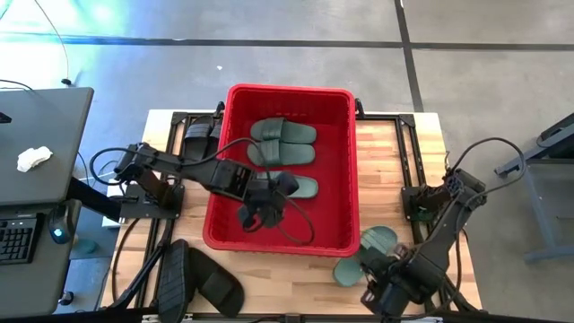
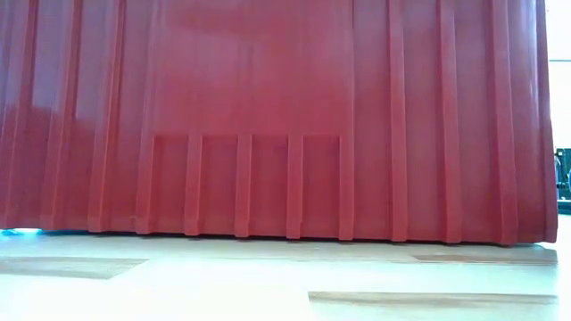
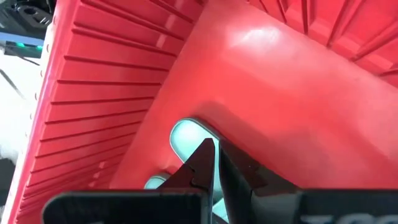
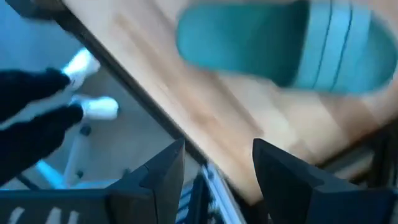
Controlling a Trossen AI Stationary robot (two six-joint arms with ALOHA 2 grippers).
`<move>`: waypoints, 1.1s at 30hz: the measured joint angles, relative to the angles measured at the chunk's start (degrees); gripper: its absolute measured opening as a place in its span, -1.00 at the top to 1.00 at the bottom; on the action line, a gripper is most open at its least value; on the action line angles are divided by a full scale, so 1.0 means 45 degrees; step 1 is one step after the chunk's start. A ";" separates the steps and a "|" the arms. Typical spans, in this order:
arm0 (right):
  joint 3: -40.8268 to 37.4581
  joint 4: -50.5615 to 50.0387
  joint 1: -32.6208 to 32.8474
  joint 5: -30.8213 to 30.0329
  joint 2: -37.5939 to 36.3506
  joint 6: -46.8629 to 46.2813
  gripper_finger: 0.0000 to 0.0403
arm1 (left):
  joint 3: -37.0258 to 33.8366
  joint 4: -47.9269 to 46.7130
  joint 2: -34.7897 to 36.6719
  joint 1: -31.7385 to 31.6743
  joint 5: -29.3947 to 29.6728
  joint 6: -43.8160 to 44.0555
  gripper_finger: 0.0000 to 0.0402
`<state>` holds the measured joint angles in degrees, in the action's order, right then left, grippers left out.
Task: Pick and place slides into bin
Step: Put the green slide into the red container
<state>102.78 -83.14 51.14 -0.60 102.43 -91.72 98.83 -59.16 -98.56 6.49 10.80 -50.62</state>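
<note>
Wooden table [image 1: 408, 152], low view only bin [image 2: 285, 116]

- Left arm: starts at the left side of the table in the high view and extends rightward to frame centre; its left gripper [image 1: 262, 208] points toward the lower centre, fingers [image 3: 202, 163] pressed together.
- Right arm: occupies the lower right corner of the high view; its right gripper [image 1: 377, 289] has its fingers [image 4: 163, 167] spread apart, holding nothing.

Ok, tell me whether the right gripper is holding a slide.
No: the right gripper stands open and empty over the table edge, the green slide lying ahead of it.
</note>
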 joint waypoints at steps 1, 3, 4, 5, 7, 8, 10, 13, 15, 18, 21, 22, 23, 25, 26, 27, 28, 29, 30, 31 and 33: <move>-0.0016 -0.0134 0.0072 0.0191 0.0000 -0.0335 0.11 | 0.0000 0.0000 0.0000 -0.0072 -0.0083 -0.0016 0.94; -0.0141 -0.0648 0.0217 0.0147 0.0000 -0.1342 0.11 | 0.0000 0.0000 0.0000 -0.0192 -0.0192 -0.0082 0.94; -0.0220 -0.1006 0.0305 -0.0009 0.0000 -0.1934 0.11 | 0.0000 -0.0003 0.0000 -0.0221 -0.0202 -0.0130 0.94; -0.0335 -0.1307 0.0373 -0.0216 0.0000 -0.2513 0.11 | 0.0000 -0.0025 0.0000 -0.0227 -0.0195 -0.0211 0.94; -0.0659 -0.1595 0.0462 -0.0685 0.0000 -0.3546 0.11 | 0.0000 -0.0103 0.0000 -0.0308 -0.0199 -0.0485 0.94; -0.0875 -0.1536 0.0480 -0.0873 0.0000 -0.3826 0.11 | 0.0000 -0.0134 0.0000 -0.0307 -0.0202 -0.0623 0.94; -0.1375 -0.1449 0.0484 -0.1110 0.0000 -0.4211 0.11 | 0.0000 -0.0234 0.0000 -0.0316 -0.0202 -0.0692 0.94; -0.2379 -0.1163 0.0340 -0.1041 0.0013 -0.4323 0.11 | 0.0000 -0.0466 0.0000 -0.0473 -0.0306 -0.0703 0.94; -0.3057 -0.1144 0.0191 -0.0872 0.0014 -0.4333 0.11 | 0.0000 -0.0699 0.0000 -0.0706 -0.0612 -0.0703 0.94; -0.4034 -0.0874 -0.0054 -0.0493 0.0012 -0.4319 0.11 | 0.0000 -0.1198 0.0000 -0.1139 -0.1497 -0.0651 0.94; -0.4709 -0.0449 -0.0269 -0.0372 0.0015 -0.4212 0.11 | 0.0000 -0.1767 0.0000 -0.1605 -0.2580 -0.0357 0.93; -0.4846 -0.0261 -0.0313 -0.0374 0.0015 -0.4188 0.11 | 0.0000 -0.1959 0.0000 -0.1750 -0.2866 -0.0301 0.91; -0.4934 -0.0094 -0.0354 -0.0369 0.0015 -0.4155 0.11 | 0.0000 -0.2103 0.0000 -0.1876 -0.3119 -0.0256 0.89; -0.5043 0.0140 -0.0399 -0.0374 0.0015 -0.4048 0.11 | 0.0000 -0.2232 0.0000 -0.2051 -0.3443 -0.0231 0.83; -0.5061 0.0221 -0.0428 -0.0370 0.0015 -0.4053 0.11 | 0.0000 -0.2281 0.0000 -0.2145 -0.3560 -0.0286 0.80; -0.5061 0.0236 -0.0449 -0.0402 0.0015 -0.4061 0.11 | 0.0000 -0.2312 0.0000 -0.2234 -0.3602 -0.0324 0.76; -0.5056 0.0209 -0.0449 -0.0509 0.0015 -0.4044 0.11 | 0.0000 -0.2344 0.0000 -0.2320 -0.3597 -0.0334 0.72; -0.5061 0.0202 -0.0449 -0.0567 0.0015 -0.3974 0.11 | 0.0000 -0.2395 0.0000 -0.2410 -0.3597 -0.0334 0.68; -0.5061 0.0206 -0.0449 -0.0627 0.0015 -0.3918 0.11 | 0.0000 -0.2476 0.0000 -0.2505 -0.3597 -0.0346 0.64; -0.5061 0.0206 -0.0449 -0.0676 0.0015 -0.3845 0.11 | 0.0000 -0.2540 0.0000 -0.2605 -0.3597 -0.0353 0.59; -0.5061 0.0328 -0.0449 -0.0737 0.0015 -0.3649 0.11 | 0.0000 -0.2545 0.0000 -0.2782 -0.3597 -0.0353 0.50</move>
<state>80.01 -81.66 49.12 -3.92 102.50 -108.14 98.83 -70.61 -98.56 -6.03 -5.39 -52.21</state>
